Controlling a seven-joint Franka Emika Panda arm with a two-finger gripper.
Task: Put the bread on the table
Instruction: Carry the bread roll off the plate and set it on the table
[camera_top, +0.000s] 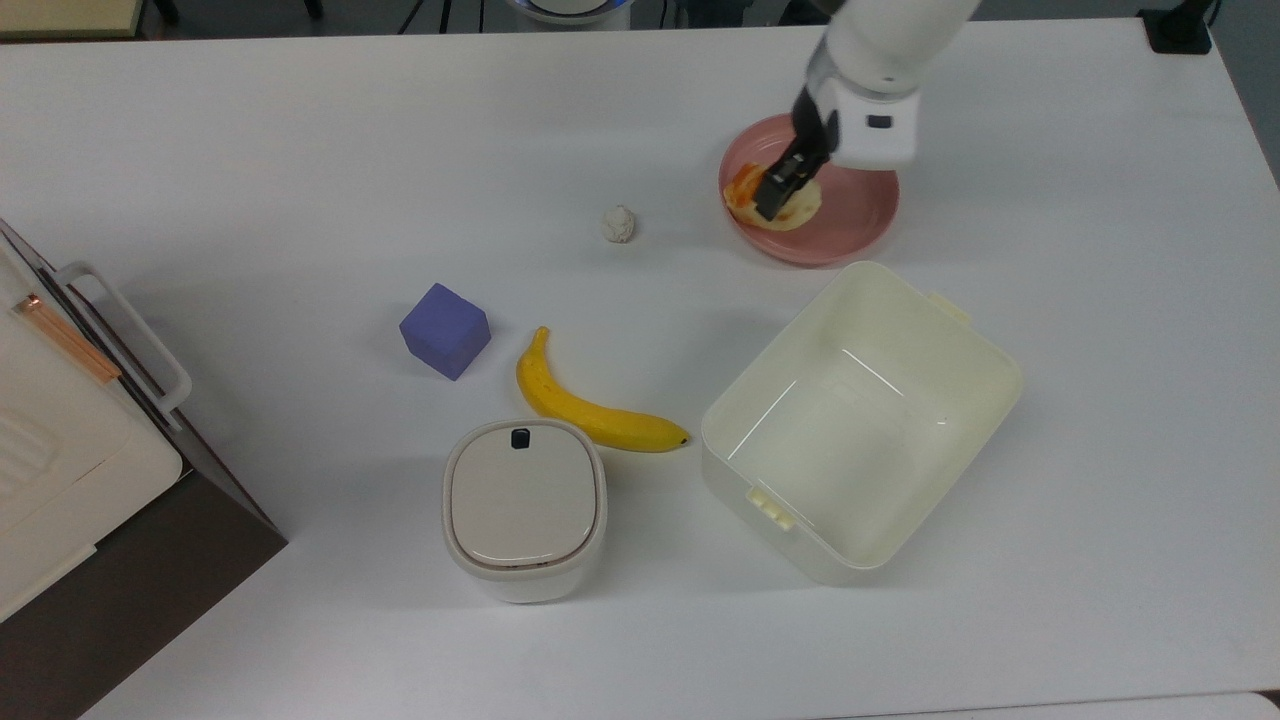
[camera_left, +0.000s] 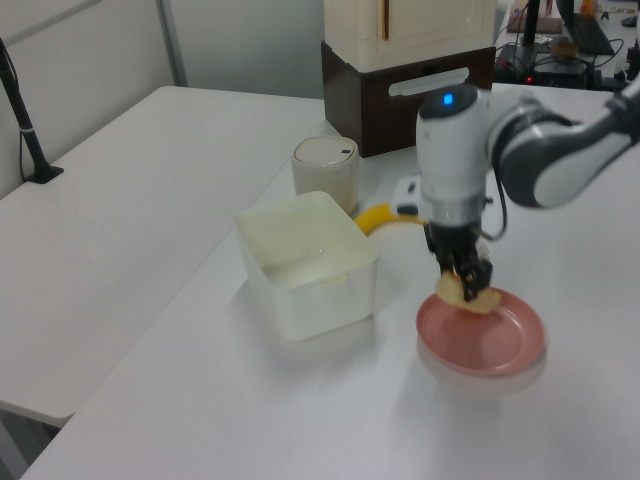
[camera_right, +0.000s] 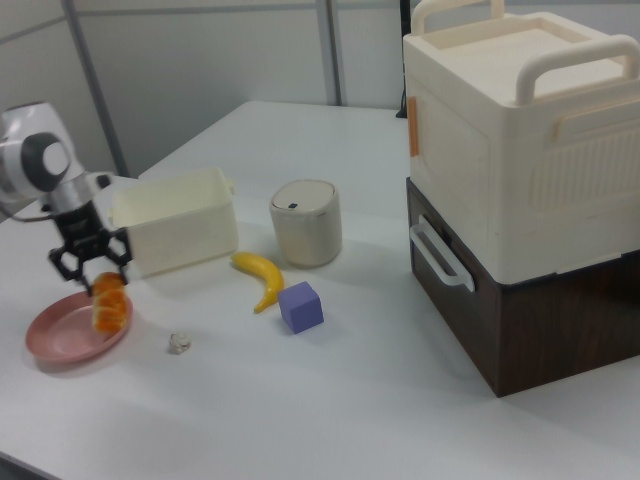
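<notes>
One bread (camera_right: 109, 309) in jaws, seemingly above one plate (camera_right: 55, 341).

We see a smooth white worktop (camera_top: 300, 150) with a soft shine. The pink plate (camera_top: 850, 225) looks smooth and a bit glossy. The open cream box (camera_top: 975, 360) looks like shiny plastic, and light glints on its floor. The bread (camera_right: 108, 308) has a ridged orange crust. The banana (camera_top: 585, 410) has smooth yellow skin. The purple cube (camera_top: 445, 330) looks matt.

The jaws clamp the bread (camera_left: 468, 295) just above the pink plate's (camera_left: 500, 345) far rim, beside the cream tub (camera_left: 305, 263).
</notes>
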